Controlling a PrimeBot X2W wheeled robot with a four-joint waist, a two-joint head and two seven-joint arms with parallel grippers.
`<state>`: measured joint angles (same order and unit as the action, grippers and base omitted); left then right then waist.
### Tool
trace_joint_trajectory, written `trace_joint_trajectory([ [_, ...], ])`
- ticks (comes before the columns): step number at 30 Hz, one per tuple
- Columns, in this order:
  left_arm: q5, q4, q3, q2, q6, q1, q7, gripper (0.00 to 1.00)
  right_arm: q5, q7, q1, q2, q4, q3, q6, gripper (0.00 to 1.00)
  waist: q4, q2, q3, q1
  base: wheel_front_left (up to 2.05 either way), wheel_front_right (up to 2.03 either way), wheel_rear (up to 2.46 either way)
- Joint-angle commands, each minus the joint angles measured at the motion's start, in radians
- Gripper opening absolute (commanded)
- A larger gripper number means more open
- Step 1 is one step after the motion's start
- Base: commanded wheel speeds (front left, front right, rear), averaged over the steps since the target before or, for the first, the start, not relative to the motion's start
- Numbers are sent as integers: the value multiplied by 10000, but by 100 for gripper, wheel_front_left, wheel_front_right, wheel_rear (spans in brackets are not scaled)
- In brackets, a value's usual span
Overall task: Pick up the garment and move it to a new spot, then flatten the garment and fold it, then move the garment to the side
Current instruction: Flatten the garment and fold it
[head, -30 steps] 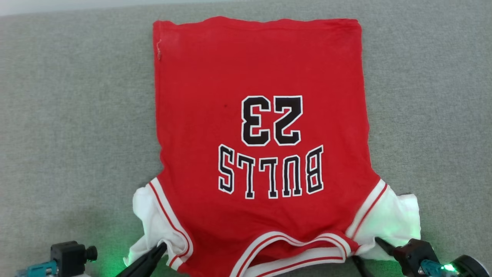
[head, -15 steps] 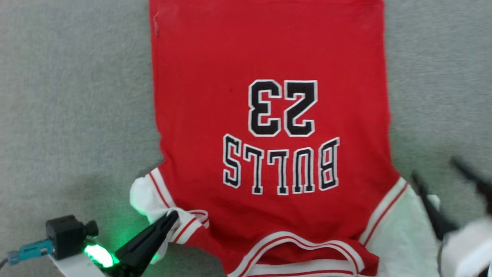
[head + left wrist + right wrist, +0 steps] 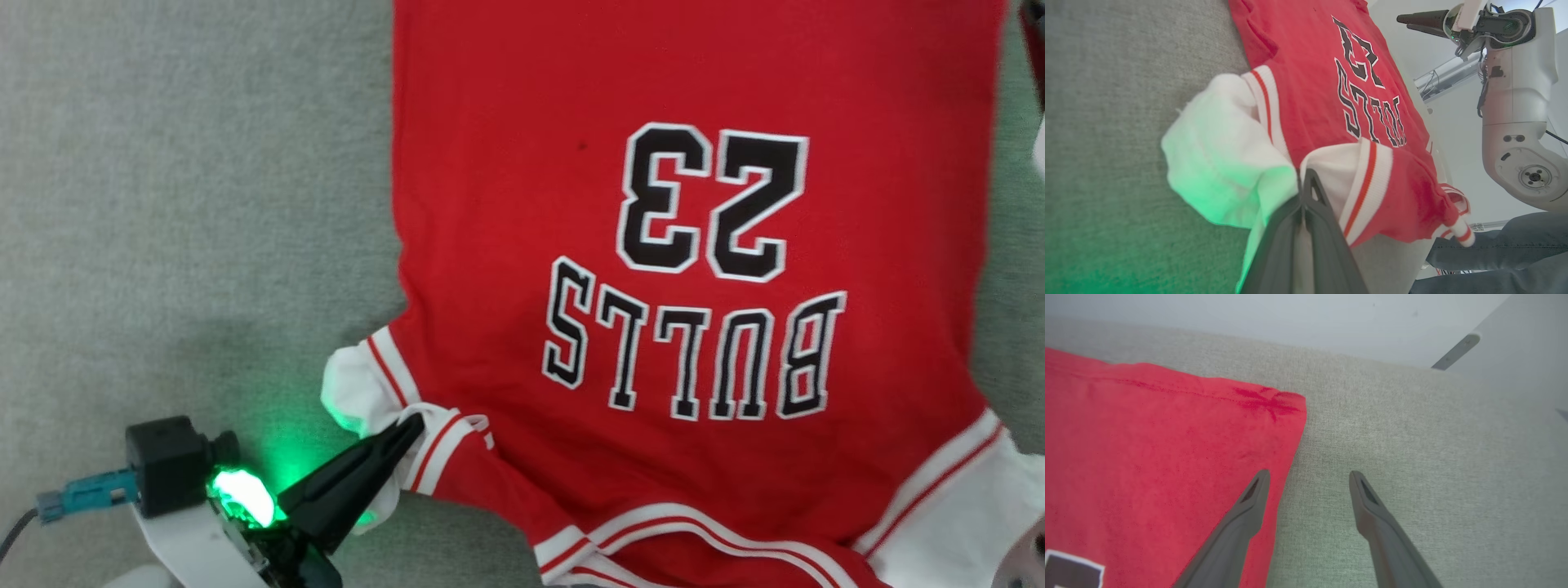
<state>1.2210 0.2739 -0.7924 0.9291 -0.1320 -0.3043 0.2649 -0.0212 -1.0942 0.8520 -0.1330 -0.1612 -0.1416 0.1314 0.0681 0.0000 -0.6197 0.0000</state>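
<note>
At the lower left of the head view, your left fingers [image 3: 384,449] are pinched shut on the striped sleeve trim of the garment [image 3: 506,204], which lies print-up on the grey bench [image 3: 163,204]. Your right fingers [image 3: 1253,494] stand wide apart, holding nothing, one over the red fabric near a hem corner, one over bare bench.

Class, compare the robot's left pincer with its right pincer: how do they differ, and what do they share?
The left pincer is shut; the right pincer is open, fingers apart. The left pincer grips the jersey at its white sleeve; the right pincer holds nothing. The left pincer is at the sleeve end; the right pincer straddles the side edge near the hem corner. Both have two long dark fingers.
</note>
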Motion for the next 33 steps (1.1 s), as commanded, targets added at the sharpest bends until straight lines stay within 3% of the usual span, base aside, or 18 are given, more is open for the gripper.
trace_joint_trajectory([
  [1, -58, -177, -70, 10, 26, -133, -18, 0, -179, -187, 198, 26, 164, -111, -15, 100, 631, 0, -617, 0, 0, 0, 0],
  [8, -96, -327, -591, 13, 69, -597, -43, 0, -867, -1325, 1601, 66, 1179, -795, -15, 100, 1071, 0, -996, 0, 0, 0, 0],
  [17, -109, -389, -935, -60, 94, -767, -87, 0, -1122, -2158, 2132, 635, 1677, -1211, -14, 100, 979, 0, -1305, 0, 0, 0, 0],
  [18, -118, -422, -928, -71, 96, -776, -92, 0, -1080, -2121, 2134, 692, 1692, -1116, -14, 67, 947, 0, -1311, 0, 0, 0, 0],
  [20, -94, -472, -853, -102, 96, -796, -97, 0, -984, -2023, 2130, 747, 1698, -1016, -14, 13, 863, 0, -1281, 0, 0, 0, 0],
  [21, -88, -477, -786, -115, 96, -807, -97, 0, -923, -1921, 2139, 756, 1676, -1051, -14, 0, 817, 0, -1242, 0, 0, 0, 0],
  [28, 104, -493, -240, -227, 93, -473, -46, 0, -189, -1261, 1558, 362, 1395, -1124, -15, 0, 449, 0, -198, 0, 0, 0, 0],
  [33, 74, -487, 95, -267, 28, 122, -16, 0, 1239, -1554, 8, -579, 401, -915, -15, 0, 80, 0, 840, 0, 0, 0, 0],
])
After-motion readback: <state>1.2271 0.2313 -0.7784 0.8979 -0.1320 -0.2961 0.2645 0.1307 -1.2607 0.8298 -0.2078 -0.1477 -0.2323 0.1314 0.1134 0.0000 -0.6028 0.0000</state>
